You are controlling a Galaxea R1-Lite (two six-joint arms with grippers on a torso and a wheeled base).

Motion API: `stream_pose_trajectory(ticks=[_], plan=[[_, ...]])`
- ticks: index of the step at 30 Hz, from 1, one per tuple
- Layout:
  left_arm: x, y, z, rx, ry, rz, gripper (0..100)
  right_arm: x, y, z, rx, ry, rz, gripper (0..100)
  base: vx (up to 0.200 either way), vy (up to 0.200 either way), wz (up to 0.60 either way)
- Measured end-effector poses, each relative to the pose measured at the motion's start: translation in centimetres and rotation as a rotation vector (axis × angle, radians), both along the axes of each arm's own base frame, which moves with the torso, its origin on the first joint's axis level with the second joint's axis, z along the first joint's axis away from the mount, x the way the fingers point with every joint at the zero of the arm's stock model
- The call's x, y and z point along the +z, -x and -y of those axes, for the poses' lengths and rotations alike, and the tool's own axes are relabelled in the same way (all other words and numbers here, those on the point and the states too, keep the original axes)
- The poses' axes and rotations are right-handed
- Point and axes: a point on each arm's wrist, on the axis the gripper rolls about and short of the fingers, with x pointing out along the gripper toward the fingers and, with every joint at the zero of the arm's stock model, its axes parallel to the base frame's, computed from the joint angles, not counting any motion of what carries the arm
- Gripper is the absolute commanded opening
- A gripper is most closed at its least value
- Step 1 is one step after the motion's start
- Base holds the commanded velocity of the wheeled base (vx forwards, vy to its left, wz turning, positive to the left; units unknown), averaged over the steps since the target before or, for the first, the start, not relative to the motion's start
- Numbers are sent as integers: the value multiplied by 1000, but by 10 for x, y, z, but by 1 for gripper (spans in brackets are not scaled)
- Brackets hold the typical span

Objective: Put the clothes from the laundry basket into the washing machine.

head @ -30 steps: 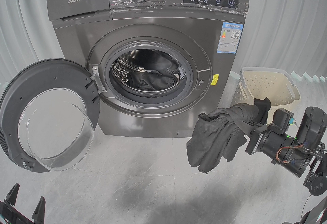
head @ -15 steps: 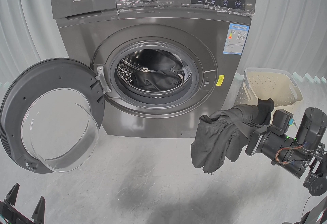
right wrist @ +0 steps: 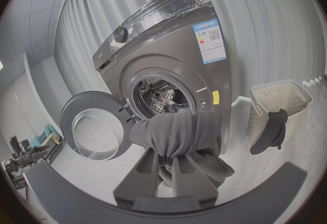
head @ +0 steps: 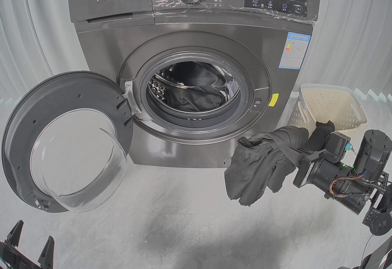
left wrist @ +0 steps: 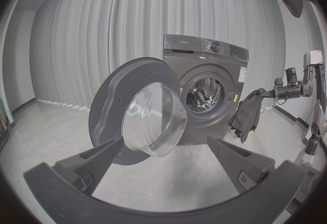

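- Pleated white curtain [head: 351, 37], backdrop from 9 through 12 to 3 o'clock.
- Grey marbled floor [head: 171, 221], 6 o'clock.
- Panelled ceiling [right wrist: 30, 0] above the curtain.

The door [head: 61, 94] stands swung wide to the left, away from the round mouth [head: 194, 122] of the washing machine [head: 196, 33]. Dark clothes [head: 192, 96] lie low in the drum [head: 160, 88], with room above. Bare floor [head: 175, 208] lies between the hanging garment [head: 253, 163] and the mouth.

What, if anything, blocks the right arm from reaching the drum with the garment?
Probably nothing, so yes. The door hangs wide open to the left, the drum mouth is unblocked, and the right gripper, shut on the garment, sits right of it.
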Motion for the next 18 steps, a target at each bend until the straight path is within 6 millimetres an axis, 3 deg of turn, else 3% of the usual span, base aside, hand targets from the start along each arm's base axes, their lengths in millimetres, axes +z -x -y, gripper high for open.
stream_pose_trajectory(ticks=[18], plan=[[0, 0, 0, 0, 0, 0, 100, -2, 0, -2, 7, 6, -7, 0, 11, 0, 0]])
